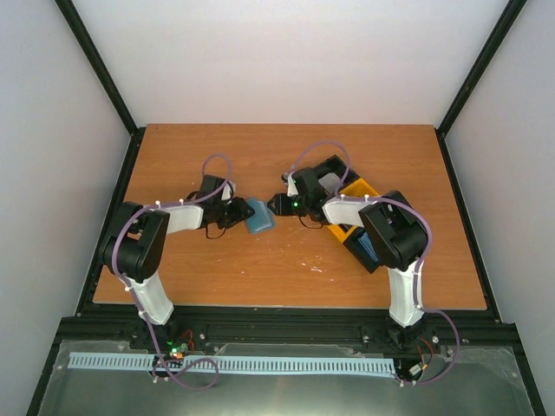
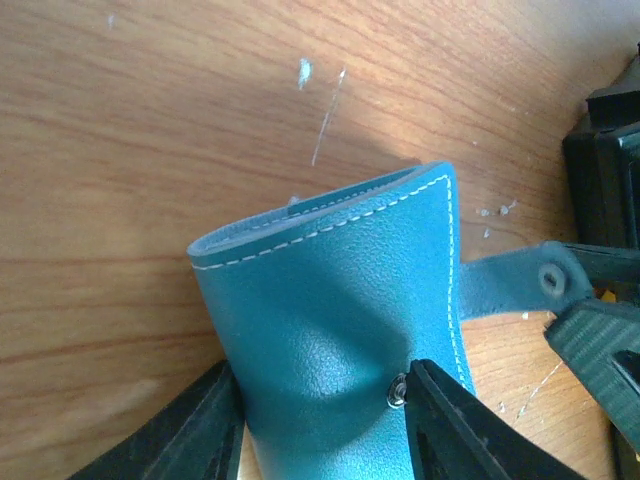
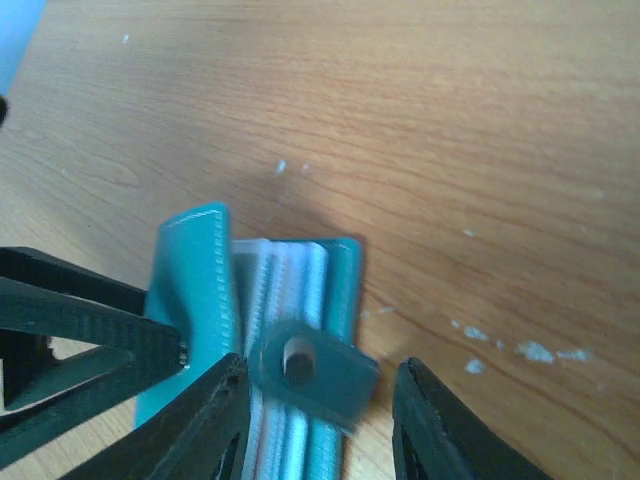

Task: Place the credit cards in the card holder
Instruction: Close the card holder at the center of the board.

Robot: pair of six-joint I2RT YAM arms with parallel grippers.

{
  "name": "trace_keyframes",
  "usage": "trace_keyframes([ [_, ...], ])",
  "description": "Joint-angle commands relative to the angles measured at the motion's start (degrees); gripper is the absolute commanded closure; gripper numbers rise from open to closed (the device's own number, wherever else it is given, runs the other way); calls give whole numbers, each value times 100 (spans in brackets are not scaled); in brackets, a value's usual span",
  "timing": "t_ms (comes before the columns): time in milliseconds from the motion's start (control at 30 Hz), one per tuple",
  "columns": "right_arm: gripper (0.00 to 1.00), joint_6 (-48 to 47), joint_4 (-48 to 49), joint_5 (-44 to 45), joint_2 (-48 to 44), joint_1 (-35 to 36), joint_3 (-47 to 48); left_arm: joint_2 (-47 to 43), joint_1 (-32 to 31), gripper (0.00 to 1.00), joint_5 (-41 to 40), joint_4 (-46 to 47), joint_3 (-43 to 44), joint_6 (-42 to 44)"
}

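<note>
Teal leather with pale stitching: the holder (image 2: 330, 290) sits near the middle of the table (image 1: 260, 156), bent into a curve and clamped across its lower part by the left gripper (image 2: 320, 368), whose jaws are narrowed onto it. Its open edge faces the right gripper (image 3: 320, 368), showing pale layered pockets. The tab (image 3: 310, 365) juts out between that gripper's fingers, which stand half apart; the far finger is clear of it. Bare wood lies behind and in front. The tray (image 1: 358, 187) is under the right arm, which reaches across it.
</note>
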Motion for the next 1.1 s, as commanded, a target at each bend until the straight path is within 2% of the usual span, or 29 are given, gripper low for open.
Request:
trace_keyframes([
  [0, 59, -769, -693, -54, 68, -7, 362, 591, -123, 55, -385, -878, -1, 87],
  [100, 56, -874, -1004, 91, -13, 0, 418, 734, -223, 53, -632, -1173, 207, 72],
  [267, 55, -926, -2604, 1036, 268, 57, 1206, 884, -386, 49, -1018, -1527, 442, 59],
  [333, 56, -964, -2918, 1293, 307, 96, 1329, 954, -454, 48, -1079, -1638, 546, 69],
  [567, 61, -935, -3154, 1582, 309, 149, 1560, 1103, -571, 42, -1154, -1867, 803, 203],
  [667, 66, -895, -3230, 1818, 328, 162, 1726, 998, -567, 37, -893, -1793, 826, 366],
  [800, 65, -855, -3453, 2407, 413, 187, 2014, 800, -571, 31, -503, -1618, 794, 448],
  [867, 64, -888, -3454, 2456, 472, 184, 2066, 777, -575, 31, -446, -1587, 792, 443],
  [1000, 64, -901, -3550, 2290, 629, 189, 2221, 699, -571, 41, -517, -1565, 698, 370],
  [1067, 66, -901, -3530, 2207, 657, 189, 2222, 528, -570, 42, -500, -1452, 538, 322],
])
